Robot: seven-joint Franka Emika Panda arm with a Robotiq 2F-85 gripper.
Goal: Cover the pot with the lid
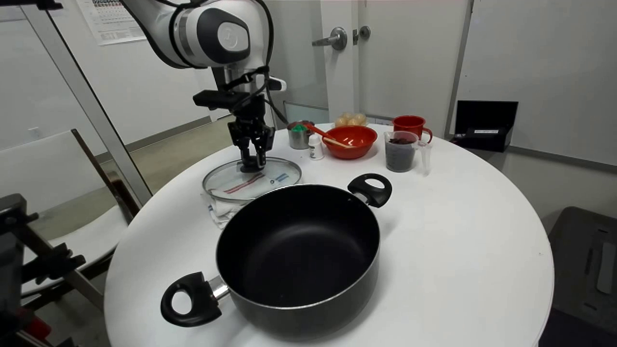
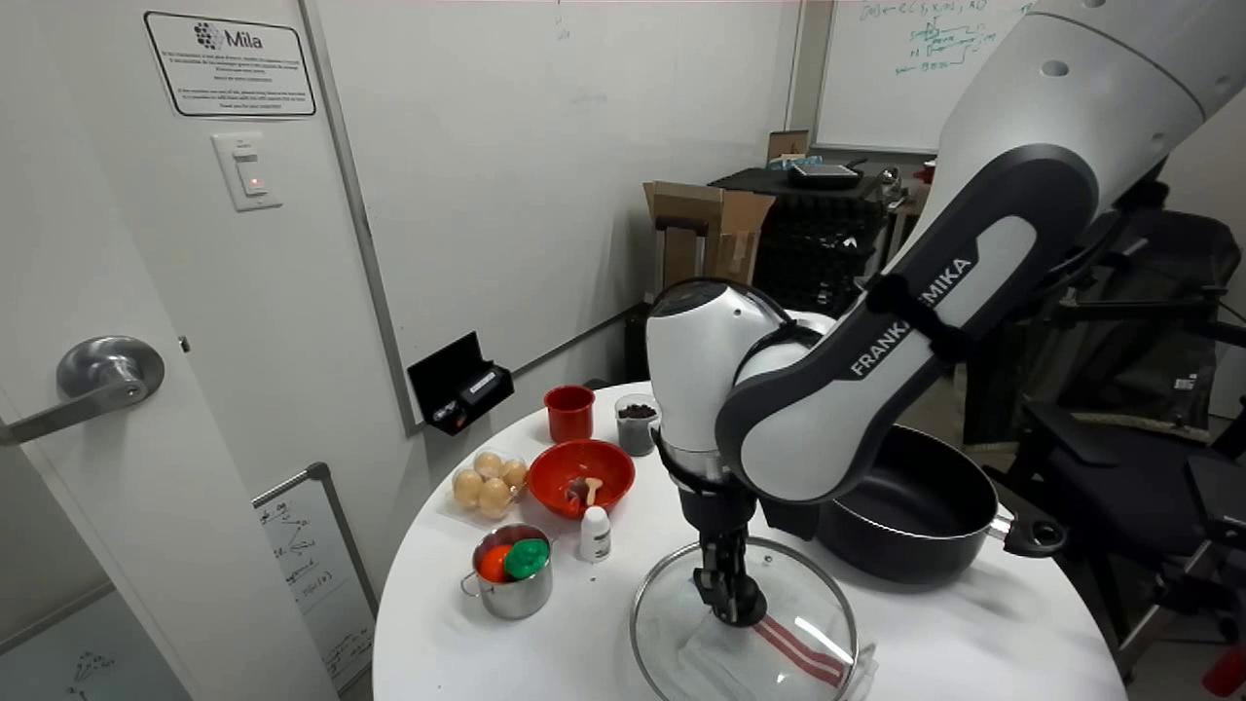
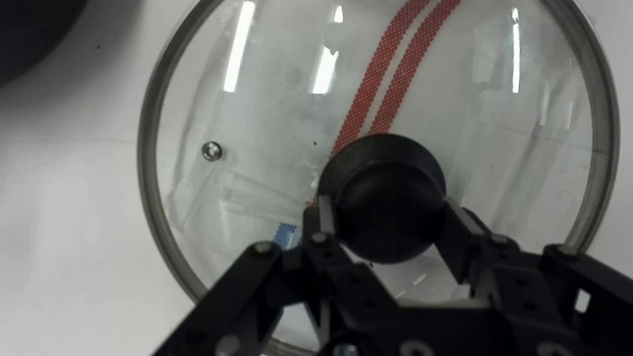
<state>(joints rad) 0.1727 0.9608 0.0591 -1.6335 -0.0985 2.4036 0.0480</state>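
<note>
The lid (image 1: pixel 258 184) was over a cloth (image 1: pixel 226 211), just beside the empty pot (image 1: pixel 308 315), its knob (image 3: pixel 383 193) pinched in the claw (image 3: pixel 389 215), presumably so that it could travel level. The steel cup (image 2: pixel 519 598) held a green item (image 2: pixel 527 560) and an orange item (image 2: pixel 494 563), the red bowl (image 1: pixel 352 152) a utensil (image 1: pixel 340 143), the jug (image 1: pixel 400 157) dark bits (image 1: pixel 401 141).

Wall sign (image 2: pixel 231 66) is reading "Mila" (rest too sm. to make out); robot arm (image 2: pixel 983 243) is showing "FRANKA" & "MIKA", blk strap (image 2: pixel 917 317) crossing the lettering.
</note>
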